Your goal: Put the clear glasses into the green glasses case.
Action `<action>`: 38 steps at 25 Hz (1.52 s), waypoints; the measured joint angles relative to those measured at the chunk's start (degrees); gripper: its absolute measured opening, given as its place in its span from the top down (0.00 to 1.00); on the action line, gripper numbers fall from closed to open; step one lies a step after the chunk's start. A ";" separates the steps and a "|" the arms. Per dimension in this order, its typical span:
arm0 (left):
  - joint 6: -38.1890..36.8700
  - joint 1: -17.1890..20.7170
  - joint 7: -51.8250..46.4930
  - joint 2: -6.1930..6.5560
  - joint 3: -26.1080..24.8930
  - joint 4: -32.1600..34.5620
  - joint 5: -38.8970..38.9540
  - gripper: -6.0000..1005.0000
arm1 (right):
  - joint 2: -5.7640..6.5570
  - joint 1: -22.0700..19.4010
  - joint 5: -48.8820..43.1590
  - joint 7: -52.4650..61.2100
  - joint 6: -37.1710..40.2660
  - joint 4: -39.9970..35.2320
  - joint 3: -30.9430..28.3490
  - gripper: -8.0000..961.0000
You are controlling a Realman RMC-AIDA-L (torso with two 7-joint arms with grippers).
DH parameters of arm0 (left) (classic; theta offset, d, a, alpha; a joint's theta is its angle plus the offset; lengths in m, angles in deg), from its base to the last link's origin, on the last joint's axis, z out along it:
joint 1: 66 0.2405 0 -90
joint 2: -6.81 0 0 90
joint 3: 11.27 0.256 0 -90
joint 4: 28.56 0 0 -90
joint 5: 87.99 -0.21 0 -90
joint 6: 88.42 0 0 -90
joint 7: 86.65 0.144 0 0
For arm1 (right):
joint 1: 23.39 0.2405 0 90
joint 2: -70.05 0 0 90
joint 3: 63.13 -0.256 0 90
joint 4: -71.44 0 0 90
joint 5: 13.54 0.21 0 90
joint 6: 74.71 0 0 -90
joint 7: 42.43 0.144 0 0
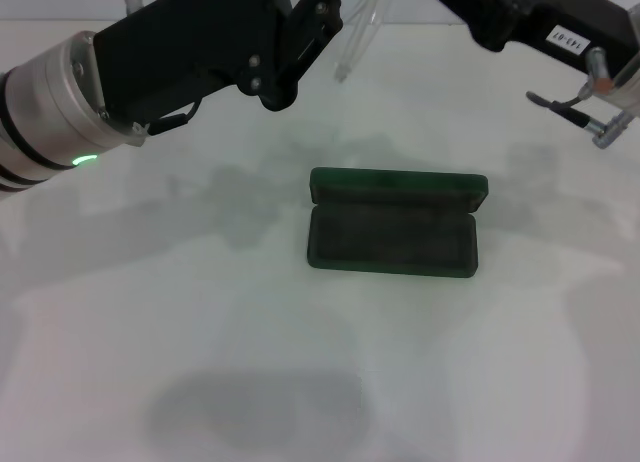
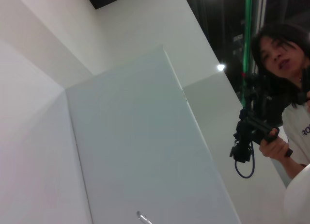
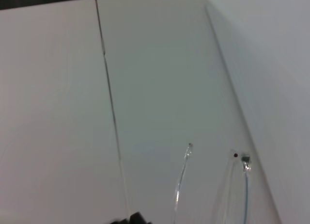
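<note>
The green glasses case [image 1: 393,225] lies open in the middle of the white table, its dark lining up and its lid toward the far side. The clear glasses [image 1: 352,40] hang in the air at the head view's top edge, well behind and above the case. Only their thin clear arms show, one tip pointing down. My left gripper [image 1: 318,10] is right beside them on their left, and my right gripper [image 1: 470,10] is close on their right. Two clear arms [image 3: 181,180] also show in the right wrist view, and one small tip [image 2: 141,216] in the left wrist view.
A thin wire and a small metal fitting [image 1: 598,128] hang from my right arm at the far right. The table [image 1: 200,312] is white with soft shadows. In the left wrist view a person [image 2: 283,88] holding a black device stands beyond white panels.
</note>
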 joint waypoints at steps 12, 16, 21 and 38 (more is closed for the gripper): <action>0.00 0.00 -0.33 0.00 0.00 -0.41 0.25 0.92 | -0.22 1.58 -5.26 -0.19 -0.57 0.00 0.01 0.93; 0.02 0.00 -0.33 0.00 0.00 -0.57 0.40 0.91 | -0.25 1.92 -6.34 -0.59 -0.61 0.00 0.02 0.93; 0.16 0.03 -0.73 -0.15 0.00 -1.77 0.63 0.91 | -0.26 2.72 -7.53 -1.39 -0.81 0.00 0.02 0.93; 0.33 0.53 -1.93 -0.62 0.00 -3.54 1.71 0.91 | -0.32 3.83 -8.86 -2.79 -1.27 0.02 -0.06 0.93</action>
